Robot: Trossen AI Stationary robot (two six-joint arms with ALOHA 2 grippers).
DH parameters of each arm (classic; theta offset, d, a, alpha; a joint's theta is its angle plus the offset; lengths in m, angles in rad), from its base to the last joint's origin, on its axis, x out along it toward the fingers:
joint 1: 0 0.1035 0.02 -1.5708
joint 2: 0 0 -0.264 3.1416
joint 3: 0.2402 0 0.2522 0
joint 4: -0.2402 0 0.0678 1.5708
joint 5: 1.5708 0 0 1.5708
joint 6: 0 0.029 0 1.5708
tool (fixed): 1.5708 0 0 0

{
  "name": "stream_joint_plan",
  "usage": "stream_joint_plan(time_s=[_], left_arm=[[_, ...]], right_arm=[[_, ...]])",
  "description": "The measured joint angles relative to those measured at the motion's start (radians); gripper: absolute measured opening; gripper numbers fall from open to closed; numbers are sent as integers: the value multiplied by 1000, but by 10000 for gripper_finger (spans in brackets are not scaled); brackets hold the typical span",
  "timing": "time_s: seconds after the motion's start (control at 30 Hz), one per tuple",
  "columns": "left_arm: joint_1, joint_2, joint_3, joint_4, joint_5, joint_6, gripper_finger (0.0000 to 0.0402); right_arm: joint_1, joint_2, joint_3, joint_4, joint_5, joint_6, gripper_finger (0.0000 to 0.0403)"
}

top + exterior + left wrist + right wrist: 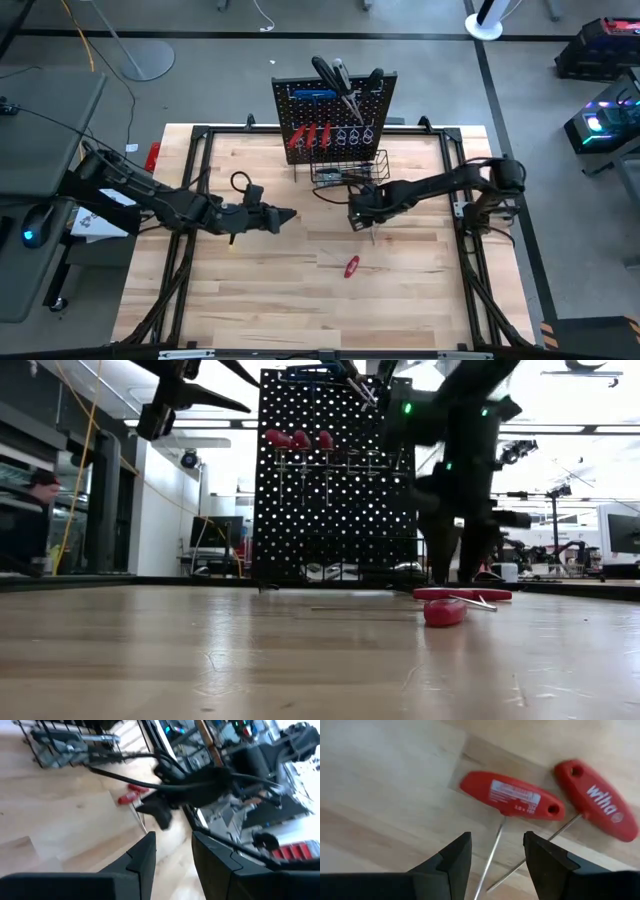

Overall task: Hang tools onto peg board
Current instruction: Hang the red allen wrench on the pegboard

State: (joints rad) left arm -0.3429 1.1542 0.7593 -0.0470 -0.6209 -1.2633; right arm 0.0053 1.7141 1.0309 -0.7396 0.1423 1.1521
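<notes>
1. The right gripper (492, 862) hangs released above two red T-handle keys (512, 795) lying crossed on the wooden table (250, 300), its fingers (452, 857) straddling a thin shaft without touching it
2. The peg board (335, 115) stands upright at the table's far edge, with red-handled tools (310, 135) on its hooks and a wire basket (350, 170) at its foot
3. The left gripper (285, 215) hovers left of centre, empty, fingers parted
</notes>
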Motion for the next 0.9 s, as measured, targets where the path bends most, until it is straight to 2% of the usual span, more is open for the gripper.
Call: stream_joint_plan(time_s=[0.17,0.3,0.4,0.57,0.73,0.9], left_arm=[[9,0,0,0,76,37,120],[9,0,0,1,89,77,120],[9,0,0,1,89,81,120],[9,0,0,3,110,104,120],[9,-5,0,8,126,117,120],[9,-11,0,9,148,159,120]], right_arm=[[-27,79,0,7,-71,18,172],[-31,126,6,23,-73,18,166],[-30,145,6,31,-57,14,135],[-14,161,9,43,-15,-56,18],[25,124,3,34,29,-77,4],[127,-3,-6,-14,111,-6,1]])
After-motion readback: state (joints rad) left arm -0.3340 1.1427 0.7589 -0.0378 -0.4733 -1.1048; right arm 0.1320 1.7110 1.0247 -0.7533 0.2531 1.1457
